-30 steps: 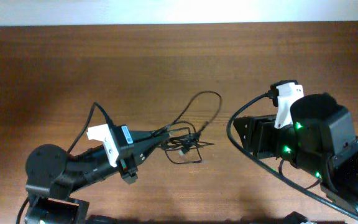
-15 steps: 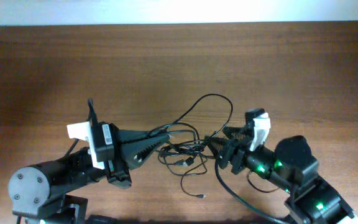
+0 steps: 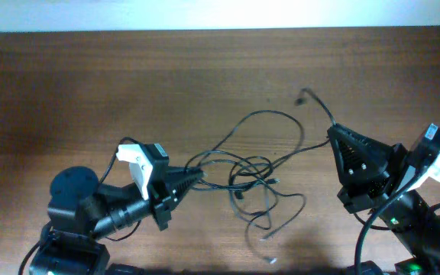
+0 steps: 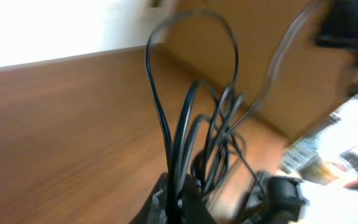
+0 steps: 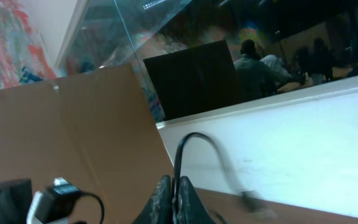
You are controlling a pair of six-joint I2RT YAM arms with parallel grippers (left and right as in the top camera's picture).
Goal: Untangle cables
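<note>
Left gripper (image 3: 198, 175) clamped on a bunch of the cables (image 3: 243, 182), right gripper (image 3: 332, 135) pinched tight on a single strand with its plug end (image 3: 302, 95) free just past the tips, rest of the tangle hanging in the air between the two arms.

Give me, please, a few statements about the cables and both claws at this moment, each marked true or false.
1. The left claw is shut on the cables. True.
2. The right claw is open and holds nothing. False: it is shut on one cable, which shows between its fingers in the right wrist view.
3. The cables lie in separate straight lines. False: they loop over one another in a tangle between the claws.
4. A cable end sticks out beyond the right claw. True.
</note>
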